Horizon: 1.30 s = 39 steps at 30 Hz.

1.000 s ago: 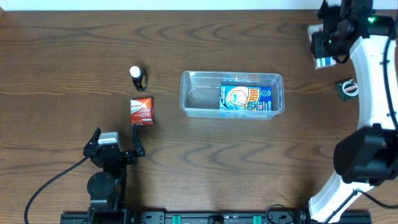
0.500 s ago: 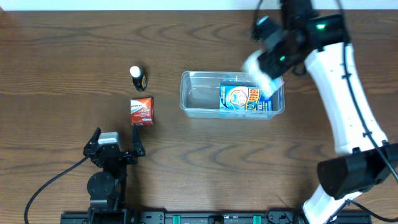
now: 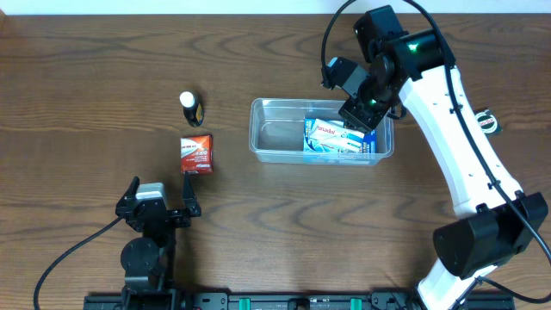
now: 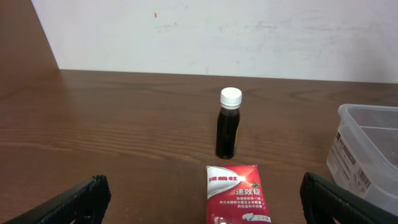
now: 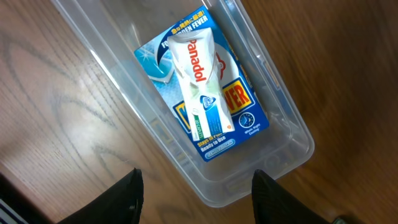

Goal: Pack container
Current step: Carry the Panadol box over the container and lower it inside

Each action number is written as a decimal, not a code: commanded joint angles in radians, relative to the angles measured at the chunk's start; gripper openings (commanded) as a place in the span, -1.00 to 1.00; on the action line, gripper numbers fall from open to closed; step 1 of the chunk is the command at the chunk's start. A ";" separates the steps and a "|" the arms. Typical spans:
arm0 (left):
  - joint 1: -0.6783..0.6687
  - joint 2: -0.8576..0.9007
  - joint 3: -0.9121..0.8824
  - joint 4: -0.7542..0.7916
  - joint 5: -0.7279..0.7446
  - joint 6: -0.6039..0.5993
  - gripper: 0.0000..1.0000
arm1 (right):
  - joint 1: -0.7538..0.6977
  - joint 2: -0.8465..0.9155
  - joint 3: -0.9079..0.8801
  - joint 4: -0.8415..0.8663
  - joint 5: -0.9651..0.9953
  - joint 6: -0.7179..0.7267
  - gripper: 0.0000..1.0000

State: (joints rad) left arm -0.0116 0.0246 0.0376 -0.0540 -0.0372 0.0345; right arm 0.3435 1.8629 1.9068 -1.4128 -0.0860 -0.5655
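Note:
The container [image 3: 275, 136] is a clear tub in the middle of the table. In its right half, a white Panadol box [image 3: 334, 136] lies on top of a blue packet [image 3: 368, 145]. My right gripper [image 3: 362, 105] hovers over the tub's right end, open and holding nothing. The right wrist view looks down on the Panadol box [image 5: 196, 84], the blue packet [image 5: 245, 109] and the container [image 5: 277, 152], with my right gripper [image 5: 199, 196] open above the tub's end wall. My left gripper [image 3: 160, 205] rests open near the front left, and the left gripper [image 4: 204, 190] holds nothing.
Left of the tub, a red packet [image 3: 196, 153] lies flat and a small dark bottle [image 3: 190, 108] with a white cap stands upright. The left wrist view shows the bottle [image 4: 228, 127], the red packet [image 4: 236, 196] and the tub's corner [image 4: 367, 149]. A small dark green item [image 3: 488, 122] sits at the far right.
My right arm swung from the back right corner to above the container. The white box it carried now lies in the tub on the blue packet, and its jaws have opened. The left arm stayed still.

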 commanded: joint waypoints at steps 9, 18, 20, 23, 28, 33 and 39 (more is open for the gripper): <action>0.000 0.001 -0.033 -0.015 -0.019 0.014 0.96 | -0.003 -0.009 -0.108 0.176 -0.001 0.543 -0.98; 0.000 0.001 -0.033 -0.015 -0.019 0.014 0.96 | 0.003 -0.009 -0.306 0.333 0.002 0.862 -0.98; 0.000 0.001 -0.033 -0.015 -0.019 0.014 0.96 | 0.010 -0.009 -0.323 0.363 0.016 0.892 -0.97; 0.000 0.001 -0.033 -0.015 -0.019 0.014 0.96 | 0.022 -0.009 -0.359 0.407 0.054 0.958 -0.98; 0.000 0.001 -0.033 -0.015 -0.019 0.014 0.96 | 0.039 -0.009 -0.440 0.473 0.116 1.022 -0.97; 0.000 0.001 -0.033 -0.015 -0.019 0.014 0.96 | 0.051 -0.009 -0.512 0.589 0.116 1.022 -0.97; 0.000 0.001 -0.033 -0.015 -0.019 0.014 0.96 | 0.058 -0.009 -0.540 0.678 0.212 1.021 -0.97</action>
State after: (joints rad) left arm -0.0116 0.0246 0.0376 -0.0540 -0.0372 0.0345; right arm 0.3859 1.8633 1.3773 -0.7479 0.0467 0.4366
